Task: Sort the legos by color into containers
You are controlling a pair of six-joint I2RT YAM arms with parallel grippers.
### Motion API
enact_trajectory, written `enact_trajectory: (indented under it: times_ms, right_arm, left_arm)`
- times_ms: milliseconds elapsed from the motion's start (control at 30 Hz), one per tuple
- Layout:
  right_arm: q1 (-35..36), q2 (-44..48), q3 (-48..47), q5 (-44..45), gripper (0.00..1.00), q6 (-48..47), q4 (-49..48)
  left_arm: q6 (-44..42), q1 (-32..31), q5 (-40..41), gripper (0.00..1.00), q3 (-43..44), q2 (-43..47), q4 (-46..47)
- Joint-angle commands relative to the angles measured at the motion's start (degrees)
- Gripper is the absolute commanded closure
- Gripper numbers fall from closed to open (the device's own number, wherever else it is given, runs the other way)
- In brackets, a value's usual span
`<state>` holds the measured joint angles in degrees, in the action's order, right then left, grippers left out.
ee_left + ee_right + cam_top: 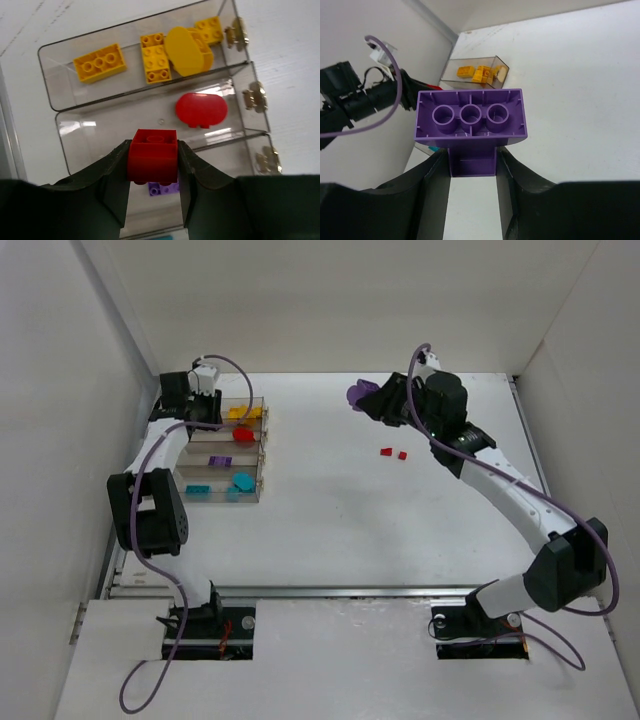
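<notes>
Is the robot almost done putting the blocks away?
Nearly: yellow plastic bricks, a rounded red piece, a purple brick and cyan pieces already lie in the clear plastic bins. The left gripper holds a red brick over the bins; the right gripper holds a big purple brick. Two small red bricks wait on the white table.

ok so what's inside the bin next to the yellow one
One rounded red piece lies in that bin. The red brick in the left claw covers part of one side, so that spot is hidden.
</notes>
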<state>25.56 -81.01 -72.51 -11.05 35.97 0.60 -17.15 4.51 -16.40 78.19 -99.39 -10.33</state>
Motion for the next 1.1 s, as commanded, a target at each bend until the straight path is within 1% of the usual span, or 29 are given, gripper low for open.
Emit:
enact_trajectory:
  times_ms: [0,67,133,300,400,533,567,700,800,900,933,967,1000,1033,1067]
  right_arm:
    - [-0.8,-1.7,-4.6,-1.0,1.0,-1.5,-0.4]
    - [-1.4,-3.1,-5.7,-1.5,1.0,-2.0,0.3]
    - [-1.9,-3.9,-6.5,-1.5,1.0,-2.0,0.8]
    - [-2.4,-5.8,-8.6,-2.0,1.0,-2.0,1.4]
    - [-2.4,-6.9,-9.7,-2.0,1.0,-2.0,1.4]
    - [-2.4,-6.9,-10.3,-2.0,1.0,-2.0,2.0]
    - [-2.4,-6.9,-10.3,-2.0,1.0,-2.0,2.0]
    - [-2.4,-7.4,-10.3,-2.7,1.0,-2.0,2.0]
    - [-2.4,-7.9,-10.8,-4.9,1.0,-2.8,2.0]
    - [-2.4,-8.5,-11.9,-9.2,1.0,-4.3,2.0]
    - [-2.4,-9.2,-11.9,-10.9,1.0,-6.5,2.6]
    - [-2.4,-9.2,-12.5,-14.5,1.0,-8.0,3.3]
    - [-2.4,-9.8,-13.6,-16.3,1.0,-10.2,4.2]
    - [-2.4,-9.8,-13.6,-17.8,1.0,-15.0,5.5]
    - [-2.4,-9.8,-14.3,-19.2,1.0,-17.6,8.3]
  left_arm:
    - [-1.5,1.7,-1.3,1.0,4.2,-2.2,2.9]
    - [-3.5,2.3,-2.4,1.0,4.9,-4.5,3.6]
    - [-3.5,3.0,-3.0,1.0,7.0,-6.3,3.0]
    - [-3.5,4.3,-1.8,0.93,10.5,-11.2,3.0]
    - [-3.5,4.3,-1.1,0.84,11.6,-13.0,3.6]
    - [-5.0,4.3,-1.6,0.62,11.6,-13.6,1.2]
    - [-5.6,4.3,-1.6,0.51,11.6,-13.6,0.5]
    - [-6.1,4.3,-2.1,0.4,11.6,-13.1,-1.0]
    - [-6.1,4.3,-3.5,0.39,11.6,-11.6,-1.0]
    - [-6.7,4.3,-5.3,0.39,12.4,-10.0,-2.3]
    - [-6.7,4.3,-7.0,0.39,13.1,-9.4,-2.3]
    - [-6.7,4.3,-7.9,0.4,13.9,-8.1,-3.2]
    - [-7.2,4.3,-9.2,0.43,13.9,-7.4,-3.2]
    - [-8.2,4.3,-11.0,0.44,14.6,-6.4,-3.9]
    - [-9.8,3.8,-15.7,0.44,15.2,-5.5,-5.0]
